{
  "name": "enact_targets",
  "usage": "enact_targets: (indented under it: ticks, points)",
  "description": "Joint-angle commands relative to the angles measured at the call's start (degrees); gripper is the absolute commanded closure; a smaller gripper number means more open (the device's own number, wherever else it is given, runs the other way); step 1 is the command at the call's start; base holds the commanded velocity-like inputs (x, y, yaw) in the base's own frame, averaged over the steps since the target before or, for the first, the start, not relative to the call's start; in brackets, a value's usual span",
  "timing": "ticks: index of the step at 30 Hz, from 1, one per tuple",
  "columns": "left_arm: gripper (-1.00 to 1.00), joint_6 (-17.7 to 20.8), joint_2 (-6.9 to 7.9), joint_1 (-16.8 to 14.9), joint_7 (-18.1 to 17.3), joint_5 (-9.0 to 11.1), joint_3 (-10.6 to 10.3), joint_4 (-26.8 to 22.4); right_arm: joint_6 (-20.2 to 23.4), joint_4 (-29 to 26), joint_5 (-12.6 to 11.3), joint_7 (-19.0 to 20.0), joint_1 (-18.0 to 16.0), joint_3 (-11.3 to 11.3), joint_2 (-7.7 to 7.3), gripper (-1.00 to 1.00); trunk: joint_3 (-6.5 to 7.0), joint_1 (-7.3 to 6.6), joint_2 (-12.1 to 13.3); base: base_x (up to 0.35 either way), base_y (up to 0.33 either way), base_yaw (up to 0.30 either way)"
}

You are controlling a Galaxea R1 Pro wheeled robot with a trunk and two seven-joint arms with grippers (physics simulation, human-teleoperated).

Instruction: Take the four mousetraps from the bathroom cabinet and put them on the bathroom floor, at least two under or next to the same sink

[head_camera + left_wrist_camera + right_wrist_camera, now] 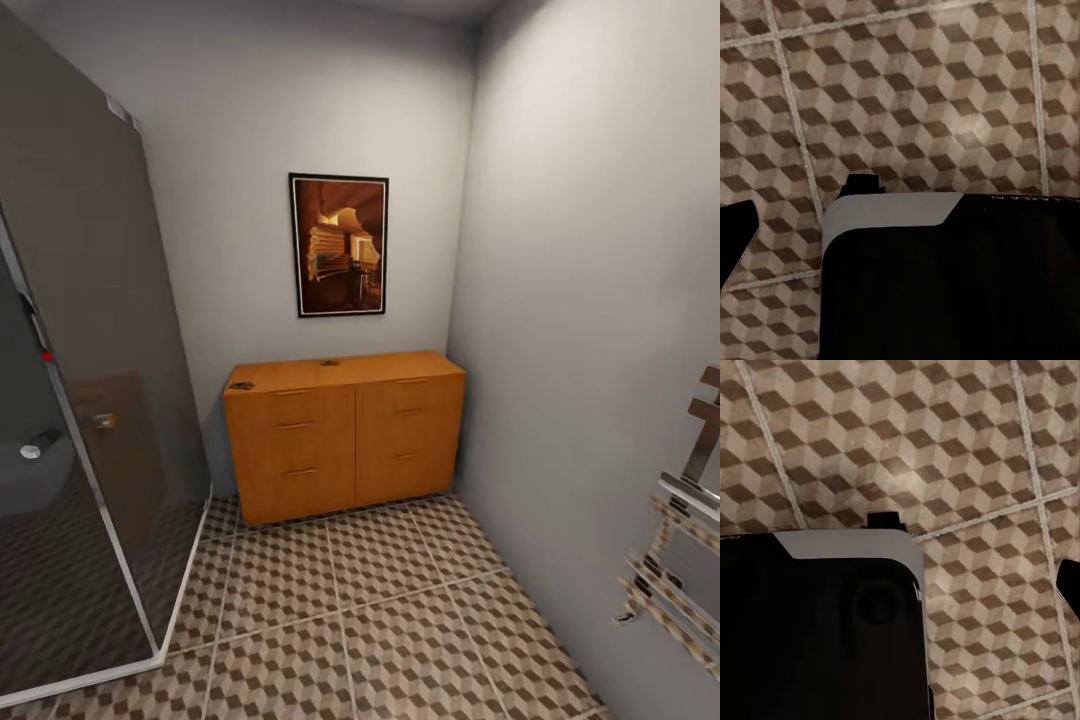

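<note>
Two mousetraps (242,385) (329,362) sit on top of the cabinet (345,435), both small and dark: one at the front-left corner, one near the back edge at mid-width. Detail too small to resolve. Well apart from each other.

Cabinet stands at 12 o'clock in the head view, back against the far wall, right end tight to the right wall. All drawer fronts are flush and closed, bar handles visible.

Bathroom floor (400,640) runs from the cabinet base toward the camera, cube-pattern tiles with pale grout lines. Open lane straight up to the cabinet front.

Edges: glass shower screen (100,420) at 9 o'clock, its white frame (175,610) meeting the floor near the cabinet's left end. Chrome towel rail (680,540) at 3–4 o'clock on the right wall, sticking into the room. Framed picture (339,245) on the far wall above the cabinet.

Walls are plain grey, and the room is narrow.

Both wrist views look down on the floor tiles past a dark body with a pale edge. Left and right end effector state: cannot tell, fingertips aren't resolvable in either view.
</note>
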Motion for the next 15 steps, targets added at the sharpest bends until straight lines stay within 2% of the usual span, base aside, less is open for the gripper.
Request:
enact_targets:
  ticks: [1,15]
  points:
    - [-1.0,-0.1,0.0,0.0,0.0,0.6,-0.5,0.0,-0.3,0.2,0.6,-0.2,-0.1,-0.5,-0.02,-1.0,-0.07,0.04,0.0,0.324,0.0,0.0]
    - [-1.0,-0.1,-0.01,-0.1,0.0,0.6,-0.4,0.0,-0.4,0.2,0.6,-0.2,-0.1,-0.5,-0.05,-1.0,-0.07,0.04,0.0,0.324,0.0,0.0]
